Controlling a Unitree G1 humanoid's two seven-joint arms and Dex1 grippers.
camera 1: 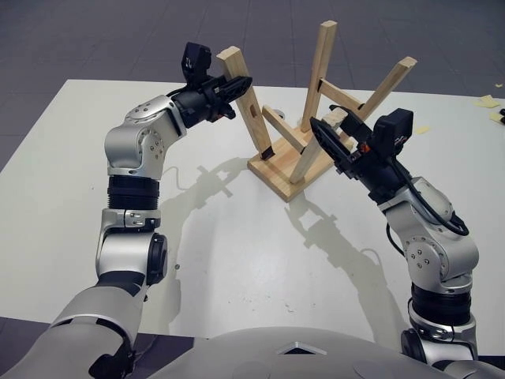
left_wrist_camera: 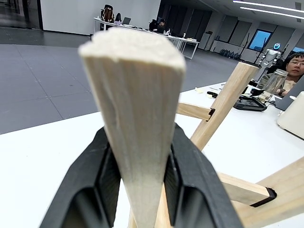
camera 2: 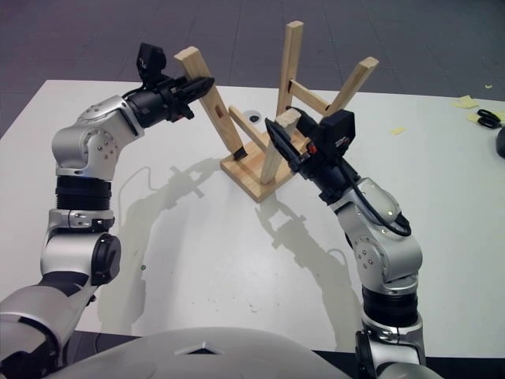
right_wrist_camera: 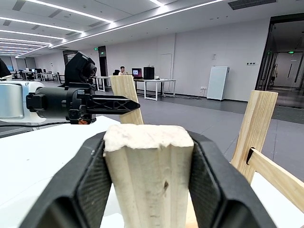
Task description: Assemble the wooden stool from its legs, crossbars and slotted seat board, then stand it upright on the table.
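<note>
The wooden stool lies upside down on the white table (camera 1: 237, 253), its seat board (camera 1: 278, 180) flat on the surface and several legs pointing up. My left gripper (camera 1: 237, 85) is shut on the top of the far-left leg (camera 1: 252, 118), whose end sits between the black fingers (left_wrist_camera: 90, 185) in the left wrist view. My right gripper (camera 1: 325, 136) is shut on the upper end of the near leg (camera 1: 310, 162), seen close up as a leg (right_wrist_camera: 149, 180). One crossbar links the two back legs; the other's end is still out of the far-left leg's slot. Two more legs (camera 1: 319, 71) rise behind.
Yellow paper scraps (camera 1: 488, 101) and a dark tool (camera 2: 489, 117) lie at the table's far right edge. A small round hole (camera 2: 252, 116) sits in the tabletop behind the stool. Open tabletop stretches in front of the stool.
</note>
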